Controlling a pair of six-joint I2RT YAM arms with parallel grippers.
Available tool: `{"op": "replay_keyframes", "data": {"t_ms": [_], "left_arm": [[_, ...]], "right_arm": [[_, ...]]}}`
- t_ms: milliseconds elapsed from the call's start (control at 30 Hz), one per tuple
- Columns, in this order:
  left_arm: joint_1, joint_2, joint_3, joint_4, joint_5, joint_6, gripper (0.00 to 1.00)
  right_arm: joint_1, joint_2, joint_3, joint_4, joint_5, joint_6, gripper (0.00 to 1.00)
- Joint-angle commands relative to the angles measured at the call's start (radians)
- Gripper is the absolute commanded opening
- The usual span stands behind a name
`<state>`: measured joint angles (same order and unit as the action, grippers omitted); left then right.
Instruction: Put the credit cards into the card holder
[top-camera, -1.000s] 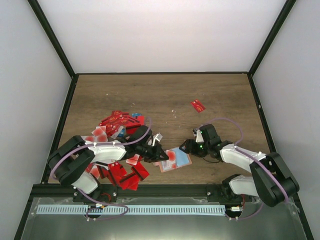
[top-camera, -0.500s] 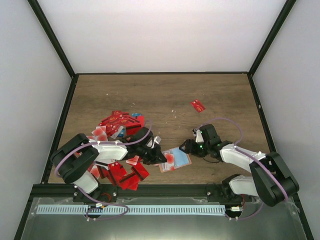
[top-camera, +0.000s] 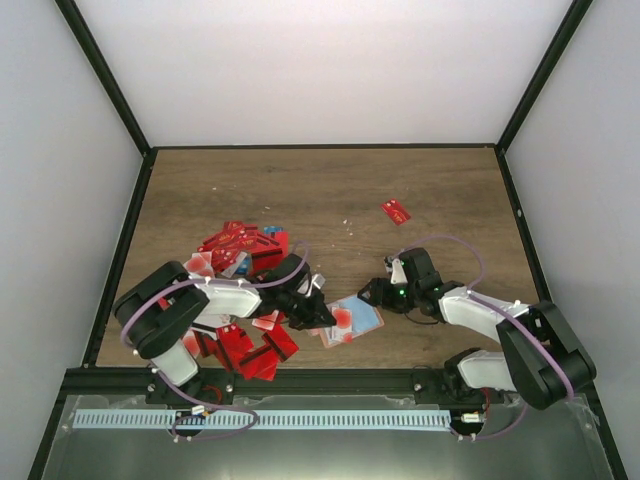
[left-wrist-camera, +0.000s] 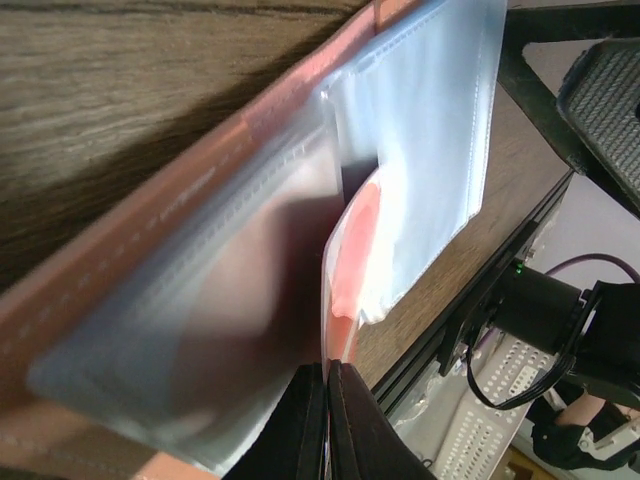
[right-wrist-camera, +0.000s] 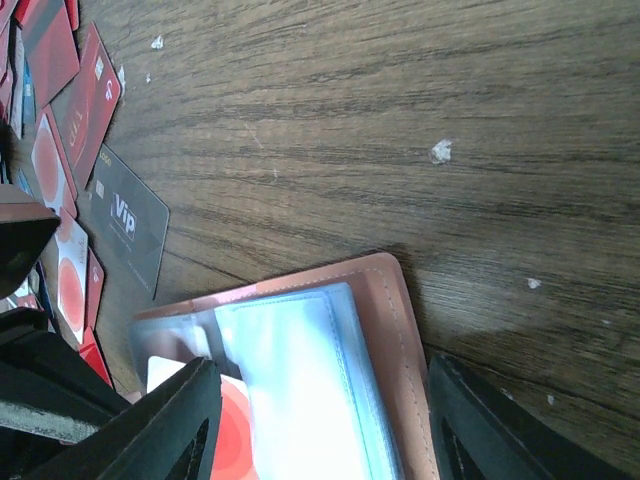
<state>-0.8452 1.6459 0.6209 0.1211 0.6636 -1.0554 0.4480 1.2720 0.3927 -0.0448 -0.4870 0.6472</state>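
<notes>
On the wooden surface (top-camera: 420, 190), a heap of credit cards (top-camera: 240, 245) is spread at the front left. The card holder (top-camera: 358, 318) is laid open just right of the heap, between the two hands. Its right end is straddled by the open right hand (top-camera: 378, 293). A pink-white card (left-wrist-camera: 350, 250) is pinched in the closed left hand (top-camera: 318, 318), its far end under a clear sleeve of the holder.

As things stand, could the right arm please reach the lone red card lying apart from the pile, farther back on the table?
Probably yes. Only bare tabletop lies between the right end effector and the lone red card, and its jaws stand open, though it sits at the edge of the card holder.
</notes>
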Motion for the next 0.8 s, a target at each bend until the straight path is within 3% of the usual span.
{"op": "replay_keyframes", "data": {"t_ms": [0, 767], "left_arm": [[-0.003, 0.058, 0.024, 0.022, -0.018, -0.021, 0.04], [-0.001, 0.126, 0.039, 0.101, -0.071, -0.029, 0.04]], "right_arm": [[-0.005, 0.017, -0.019, -0.048, -0.004, -0.009, 0.58], [-0.001, -0.058, -0.12, -0.05, -0.092, 0.032, 0.56]]}}
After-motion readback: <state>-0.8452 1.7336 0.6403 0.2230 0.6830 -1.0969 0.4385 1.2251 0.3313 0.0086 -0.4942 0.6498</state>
